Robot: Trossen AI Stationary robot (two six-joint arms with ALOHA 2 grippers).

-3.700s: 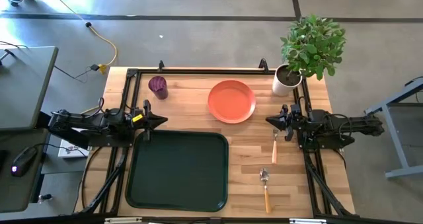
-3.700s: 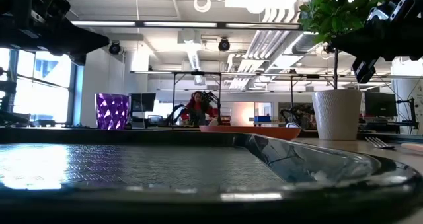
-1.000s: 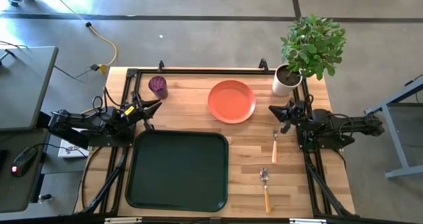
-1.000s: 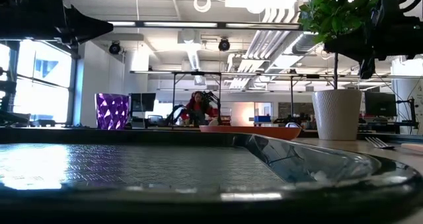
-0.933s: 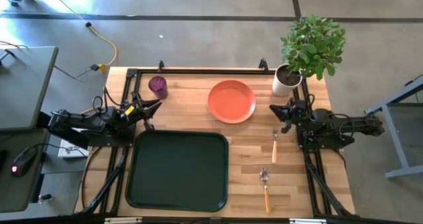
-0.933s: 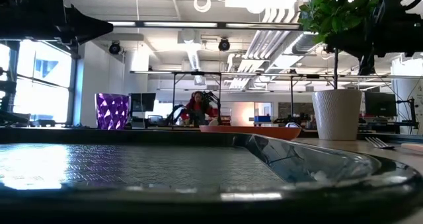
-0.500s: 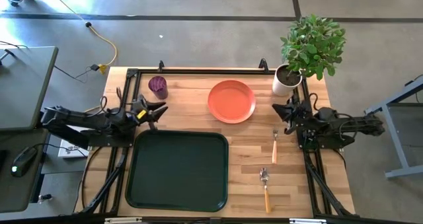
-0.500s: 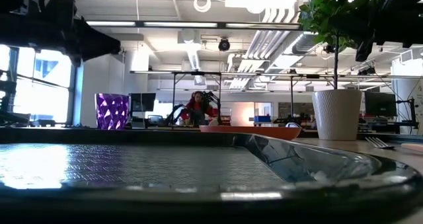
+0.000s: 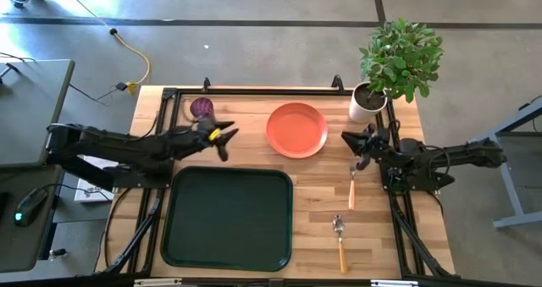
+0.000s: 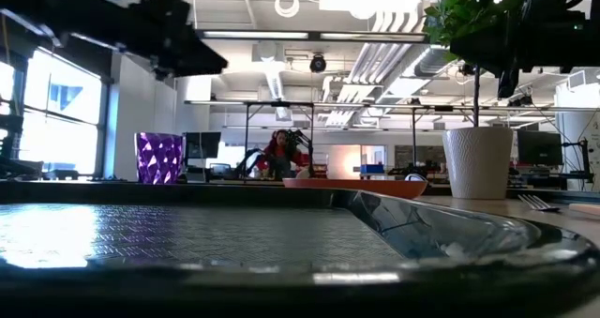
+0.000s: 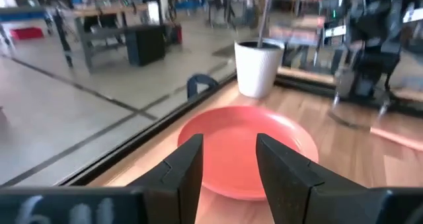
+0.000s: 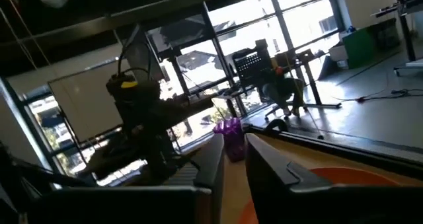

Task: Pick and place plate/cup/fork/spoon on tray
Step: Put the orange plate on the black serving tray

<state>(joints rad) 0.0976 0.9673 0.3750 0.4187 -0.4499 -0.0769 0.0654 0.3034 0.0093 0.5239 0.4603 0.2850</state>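
So basically nothing's on the tray [image 9: 227,217] yet, it sits bare at the near-left part of the table [image 9: 318,181], and all four items are out on the wood. The plate [image 9: 297,129] is at the far middle, the cup [image 9: 201,107] is off at the far left corner, the fork [image 9: 352,188] lies on the right side just past the tray's right edge, and the spoon [image 9: 340,242] is nearer than the fork on that same right side. The left gripper [image 9: 222,140] is stretched out between the cup and the plate, above the table just beyond the tray's far edge; its wrist camera looks straight at the plate [image 11: 248,151] with the fingers [image 11: 186,171] spread apart and nothing between them. My guess is it's going for the plate first, but it isn't touching it. The right gripper [image 9: 355,149] hangs over the right side, near the white plant pot [image 9: 365,103] and just beyond the fork's tines; its fingers [image 12: 215,163] look parted by only a narrow slot and they're empty too. So by my count: zero of four placed, and plate, cup, fork and spoon are all left to do.
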